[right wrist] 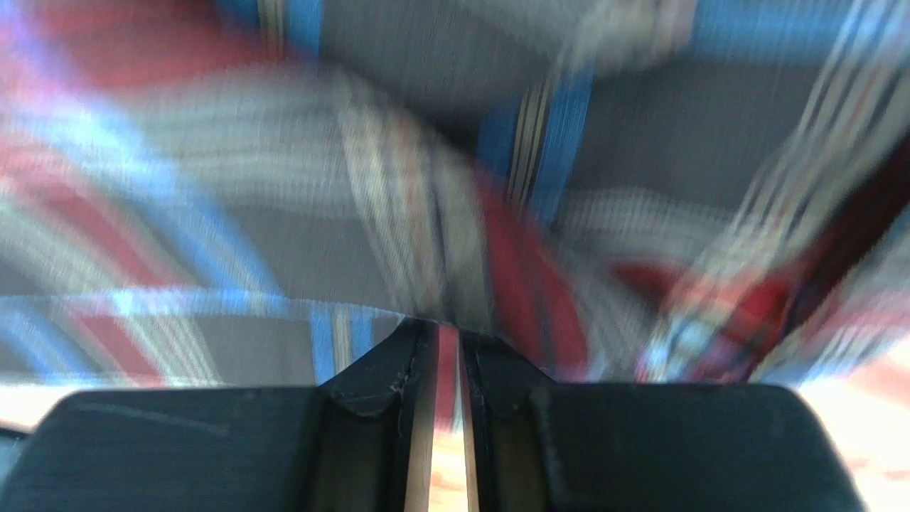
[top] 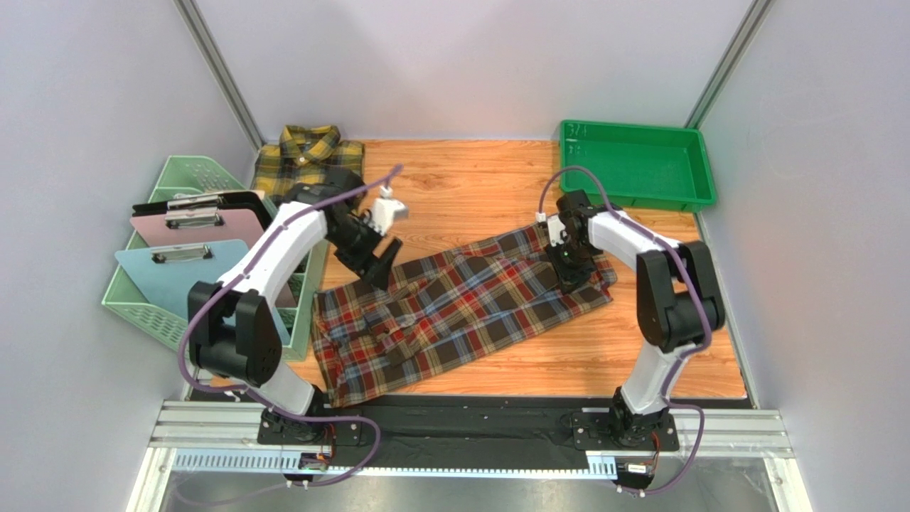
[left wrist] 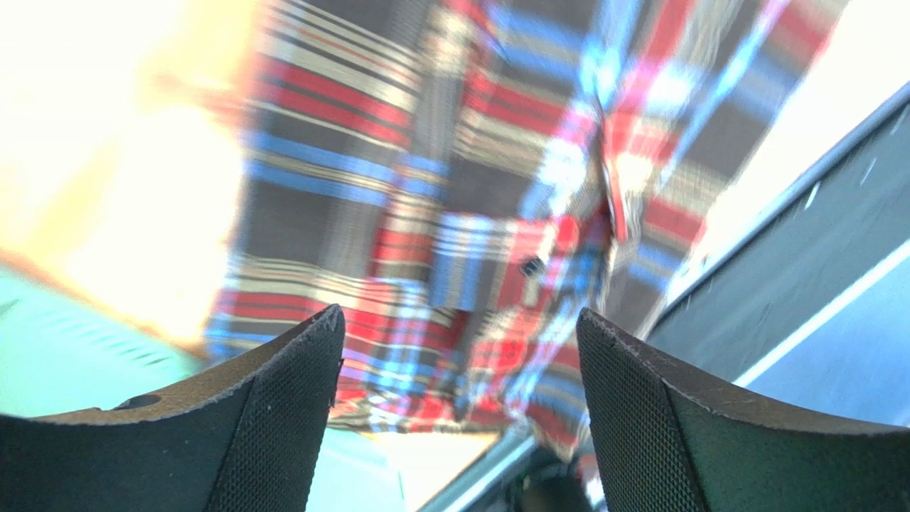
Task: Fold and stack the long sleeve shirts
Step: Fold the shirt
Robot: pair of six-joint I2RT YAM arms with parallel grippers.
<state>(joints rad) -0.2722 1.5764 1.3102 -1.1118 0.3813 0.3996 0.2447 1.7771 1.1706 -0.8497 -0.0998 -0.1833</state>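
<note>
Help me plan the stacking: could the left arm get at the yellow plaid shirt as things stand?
Probably yes. The yellow plaid shirt lies folded at the back left, just beyond the left gripper, which hangs open and empty over the red shirt. Only bare table shows between them.

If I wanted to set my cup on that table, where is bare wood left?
Bare wood lies at the far middle, between the yellow plaid shirt and the green tray, and along the near right, between the red plaid shirt and the right arm. The left is crowded: rack, clipboards, left arm.
</note>
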